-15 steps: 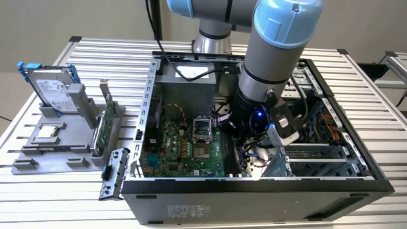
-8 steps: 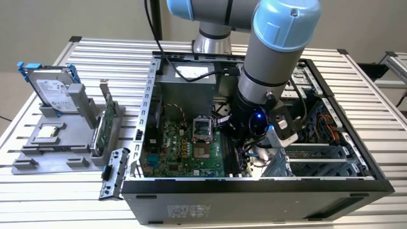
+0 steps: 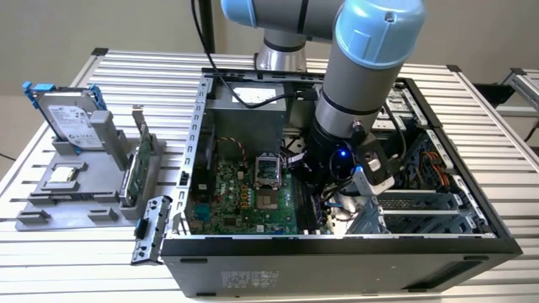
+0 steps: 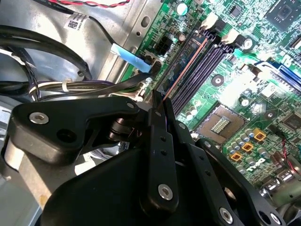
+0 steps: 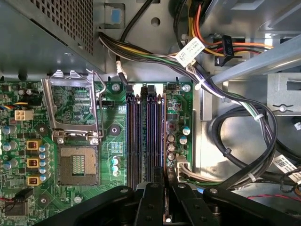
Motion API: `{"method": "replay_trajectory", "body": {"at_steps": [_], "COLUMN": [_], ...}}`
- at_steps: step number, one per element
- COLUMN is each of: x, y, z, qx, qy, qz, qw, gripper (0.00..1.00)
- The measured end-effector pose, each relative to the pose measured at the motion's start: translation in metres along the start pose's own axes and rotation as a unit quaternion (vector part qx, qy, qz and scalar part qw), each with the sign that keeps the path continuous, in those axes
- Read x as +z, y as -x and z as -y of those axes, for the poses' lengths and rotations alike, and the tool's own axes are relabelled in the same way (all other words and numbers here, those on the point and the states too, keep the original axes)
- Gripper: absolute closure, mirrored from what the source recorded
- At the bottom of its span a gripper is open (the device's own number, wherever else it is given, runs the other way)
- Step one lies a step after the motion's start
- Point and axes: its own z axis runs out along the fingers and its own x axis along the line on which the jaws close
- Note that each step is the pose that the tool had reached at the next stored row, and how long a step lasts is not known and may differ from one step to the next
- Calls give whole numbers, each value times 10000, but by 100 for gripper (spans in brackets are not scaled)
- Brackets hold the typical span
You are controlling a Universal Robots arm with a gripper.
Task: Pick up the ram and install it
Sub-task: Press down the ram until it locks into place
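The ram [image 4: 182,65] is a thin dark stick seen edge-on, reaching from my fingertips along the outermost of the motherboard's memory slots [image 4: 207,61]. In the first wrist view the ram [image 5: 163,136] shows as a narrow line lying along the slots [image 5: 143,136] on their cable side. My gripper [image 4: 162,109] is shut on the near end of the stick, its black fingers pressed together. In the first wrist view the gripper [image 5: 165,183] hangs just above the slots' end. The exterior view shows the gripper [image 3: 327,189] low inside the open computer case, beside the green motherboard [image 3: 244,202].
Thick cable bundles [image 5: 225,117] run close beside the slots. The open processor socket [image 5: 77,165] lies on the slots' other side. A metal drive cage [image 3: 421,208] fills the case at the exterior view's right. A grey fixture holds a silver hard drive [image 3: 72,117] and a green card [image 3: 139,167].
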Motion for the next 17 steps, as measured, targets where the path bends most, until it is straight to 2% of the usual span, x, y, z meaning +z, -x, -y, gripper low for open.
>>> {"method": "replay_trajectory", "body": {"at_steps": [13,15,17], "x": [-10,-11,-10], "y": [0,0,0], "z": [4,7,7], "qx": [-9,-8,-9], "qy": [0,-1,-1], "qz": [-11,-30,-30], "qw": [10000,10000,10000], "gripper": [100,100,100]}}
